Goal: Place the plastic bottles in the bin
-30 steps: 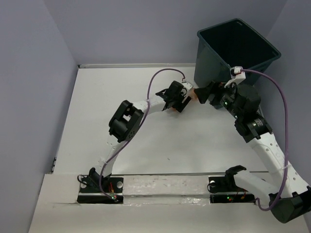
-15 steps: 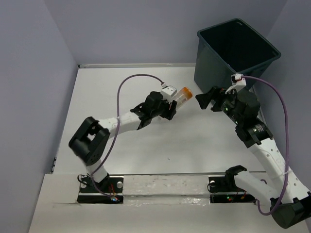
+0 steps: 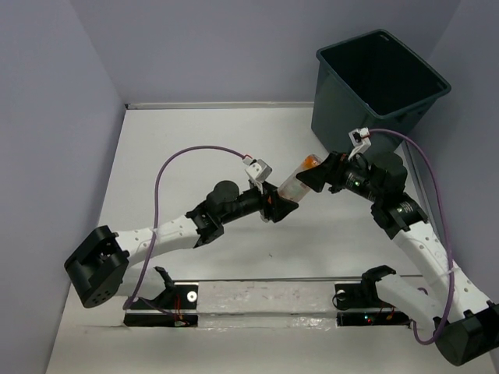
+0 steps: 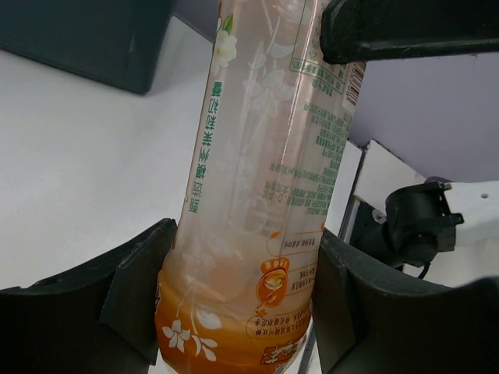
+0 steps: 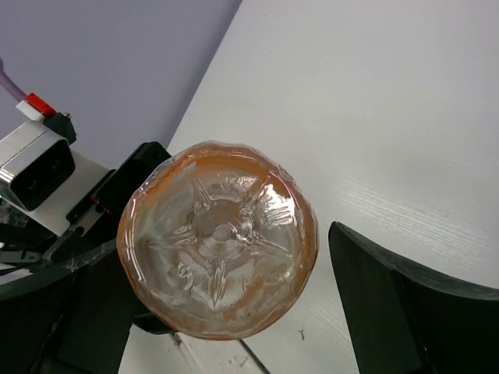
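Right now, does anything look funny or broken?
Nothing is spilled or broken. The only odd sight: the bottle hangs tilted above the table, shut in the left gripper, with the open right gripper around its other end.

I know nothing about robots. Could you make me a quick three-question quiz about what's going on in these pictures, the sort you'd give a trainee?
1. Fill in the blank: the right claw has its fingers ___ on either side of the base of the bottle.
2. Which claw is gripping the bottle? A) the left claw B) the right claw C) neither
3. True or false: the bottle is outside the bin.

Key: 1. open; 2. A; 3. true
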Available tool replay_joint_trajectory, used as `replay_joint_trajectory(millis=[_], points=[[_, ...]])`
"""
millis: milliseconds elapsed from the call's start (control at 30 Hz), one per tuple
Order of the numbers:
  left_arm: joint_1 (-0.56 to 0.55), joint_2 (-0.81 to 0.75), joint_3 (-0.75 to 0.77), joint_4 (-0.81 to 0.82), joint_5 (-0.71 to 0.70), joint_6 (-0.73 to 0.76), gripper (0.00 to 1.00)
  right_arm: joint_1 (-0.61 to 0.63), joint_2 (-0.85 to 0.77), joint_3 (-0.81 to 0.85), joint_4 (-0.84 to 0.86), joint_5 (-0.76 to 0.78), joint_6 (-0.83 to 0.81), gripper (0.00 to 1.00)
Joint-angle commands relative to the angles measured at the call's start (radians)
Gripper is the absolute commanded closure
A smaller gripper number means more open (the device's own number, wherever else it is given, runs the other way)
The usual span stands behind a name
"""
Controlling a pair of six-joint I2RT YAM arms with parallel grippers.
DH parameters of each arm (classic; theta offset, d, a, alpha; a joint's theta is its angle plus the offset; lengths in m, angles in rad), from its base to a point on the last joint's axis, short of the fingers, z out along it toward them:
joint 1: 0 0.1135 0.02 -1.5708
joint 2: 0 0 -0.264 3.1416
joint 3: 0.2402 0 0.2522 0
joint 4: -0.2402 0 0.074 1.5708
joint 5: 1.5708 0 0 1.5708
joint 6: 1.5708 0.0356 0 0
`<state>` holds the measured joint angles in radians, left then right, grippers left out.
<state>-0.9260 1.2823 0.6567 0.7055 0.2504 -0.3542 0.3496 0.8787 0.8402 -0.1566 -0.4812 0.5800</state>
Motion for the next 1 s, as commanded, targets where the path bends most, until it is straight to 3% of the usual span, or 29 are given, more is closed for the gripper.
replay_joint_trajectory(millis=[0, 33, 133, 167, 267, 433, 600, 733, 900, 967], points=[[-0.026, -0.051, 0.014, 0.112, 0.039, -0.029, 0.47, 0.011, -0.007, -0.006, 0.144, -0.145, 0.066, 0.01], [-0.037, -0.054, 0.014, 0.112, 0.038, -0.028, 0.46, 0.020, 0.002, -0.006, 0.182, -0.157, 0.072, 0.03], [-0.045, -0.077, 0.014, 0.106, 0.010, -0.035, 0.42, 0.020, 0.008, -0.003, 0.196, -0.151, 0.092, 0.24], [-0.045, -0.086, 0.018, 0.097, 0.003, -0.042, 0.30, 0.020, 0.008, 0.002, 0.196, -0.137, 0.090, 0.39], [-0.045, -0.124, 0.029, 0.042, -0.036, -0.046, 0.01, 0.020, -0.001, 0.033, 0.195, -0.085, 0.086, 0.51], [-0.045, -0.240, 0.052, -0.168, -0.176, -0.039, 0.01, 0.020, 0.011, 0.147, 0.161, 0.048, 0.003, 0.57], [-0.045, -0.507, 0.057, -0.450, -0.415, -0.034, 0.01, 0.020, 0.135, 0.420, 0.091, 0.361, -0.179, 0.61], [-0.046, -0.675, 0.124, -0.728, -0.586, -0.078, 0.01, 0.020, 0.250, 0.638, 0.092, 0.761, -0.345, 0.62], [-0.045, -0.831, 0.216, -1.045, -0.710, -0.121, 0.01, -0.072, 0.410, 0.842, 0.146, 0.958, -0.552, 0.63], [-0.045, -0.892, 0.213, -1.086, -0.735, -0.134, 0.01, -0.151, 0.491, 0.913, 0.144, 1.000, -0.569, 0.63]])
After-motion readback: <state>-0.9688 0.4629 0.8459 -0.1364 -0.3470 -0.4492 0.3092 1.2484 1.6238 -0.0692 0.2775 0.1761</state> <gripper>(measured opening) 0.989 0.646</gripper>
